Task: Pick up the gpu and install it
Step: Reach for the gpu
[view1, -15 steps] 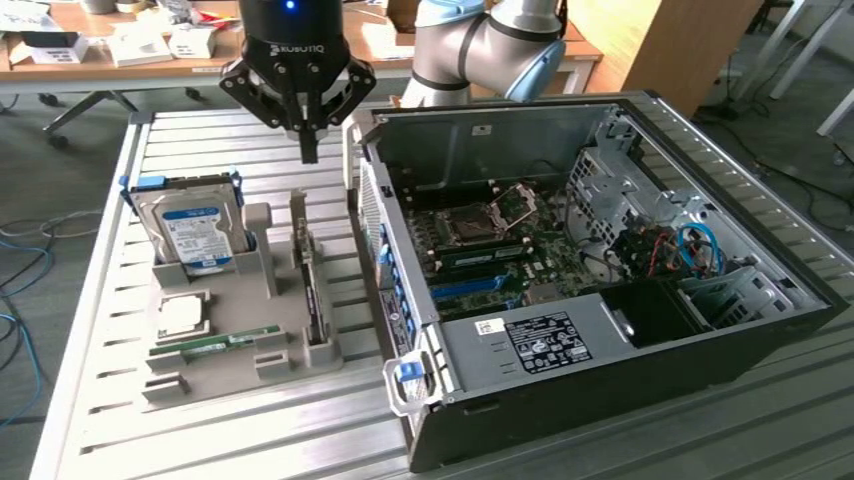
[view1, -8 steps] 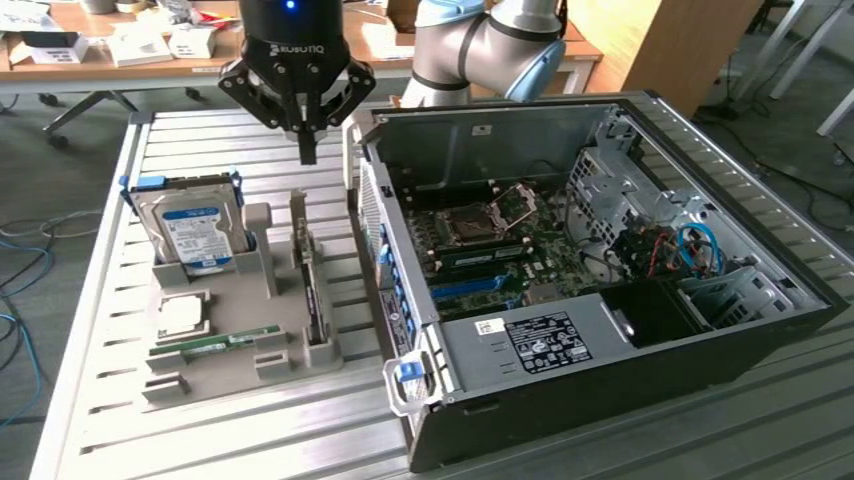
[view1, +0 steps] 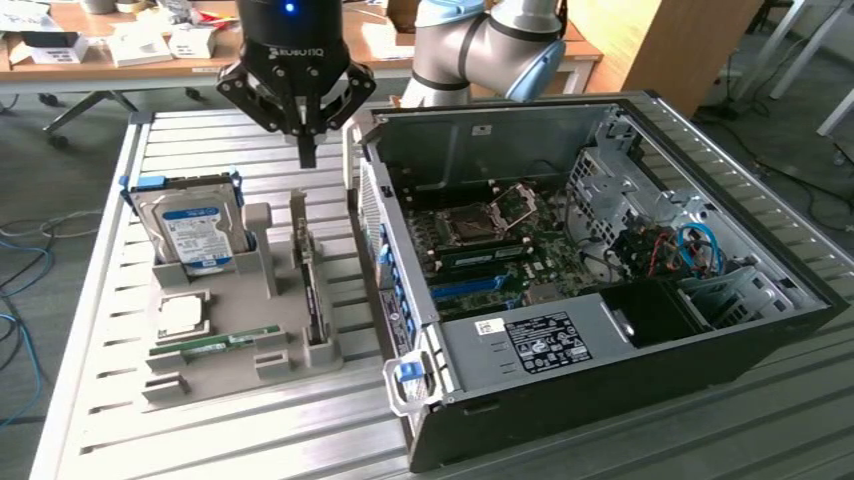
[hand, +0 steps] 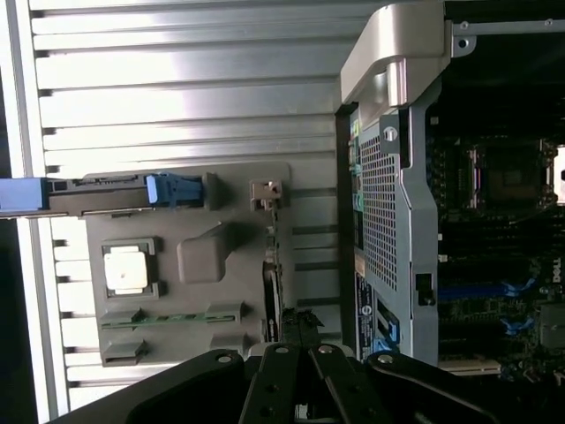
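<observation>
Gripper (view1: 307, 152) (hand: 298, 346): black, two-fingered, fingertips pressed together and clamped on nothing. You have it hanging in the air over one end of the parts holder, just above the gpu's upper edge and not touching it.

Gpu (view1: 306, 268) (hand: 275, 258): thin flat card, standing on its long edge in a slot of the holder, on the side nearest the computer case (the wrist view shows it edge-on, as a narrow strip). Not lifted, not in the case.

Parts holder (view1: 267, 330) (hand: 221, 256): grey moulded block on the surface, at the exterior view's left of the case. It also carries:
- hard drive (view1: 195, 232), silver with a blue label, propped upright between blue rails;
- processor chip (view1: 180, 315) (hand: 124, 269), lying flat in a square pocket;
- memory stick (view1: 214, 344) (hand: 168, 318), green and narrow, standing on its long edge beside the chip.

Computer case (view1: 747, 340) (hand: 388, 221): black tower lying on its side, open face up, close beside the holder. Inside you can see the motherboard (view1: 514, 255), its processor socket (view1: 483, 217) with the latch frame raised, blue cables (view1: 701, 250), and a labelled power supply (view1: 541, 342).

Surface (view1: 200, 140) (hand: 177, 88): slatted aluminium top under the holder and the case.
</observation>
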Motion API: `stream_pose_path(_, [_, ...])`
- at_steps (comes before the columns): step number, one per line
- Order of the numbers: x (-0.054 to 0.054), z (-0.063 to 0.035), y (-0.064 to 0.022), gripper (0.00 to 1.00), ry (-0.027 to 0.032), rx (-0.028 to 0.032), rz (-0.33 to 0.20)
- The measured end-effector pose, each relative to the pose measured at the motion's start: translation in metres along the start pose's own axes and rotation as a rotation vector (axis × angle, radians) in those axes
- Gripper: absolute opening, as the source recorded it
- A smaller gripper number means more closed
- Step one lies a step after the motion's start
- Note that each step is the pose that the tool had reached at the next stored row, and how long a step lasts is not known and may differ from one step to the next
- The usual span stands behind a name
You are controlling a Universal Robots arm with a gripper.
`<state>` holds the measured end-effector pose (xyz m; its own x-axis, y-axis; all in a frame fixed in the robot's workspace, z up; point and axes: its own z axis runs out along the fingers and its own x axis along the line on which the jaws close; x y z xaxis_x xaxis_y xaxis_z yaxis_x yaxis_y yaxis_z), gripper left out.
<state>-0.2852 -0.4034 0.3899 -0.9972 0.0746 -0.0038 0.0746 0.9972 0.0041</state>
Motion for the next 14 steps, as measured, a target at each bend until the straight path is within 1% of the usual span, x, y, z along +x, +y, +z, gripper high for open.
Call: stream_pose_path(14, [0.004, -0.0001, -0.0191, 0.11, 0.0001, 0.0, 0.0])
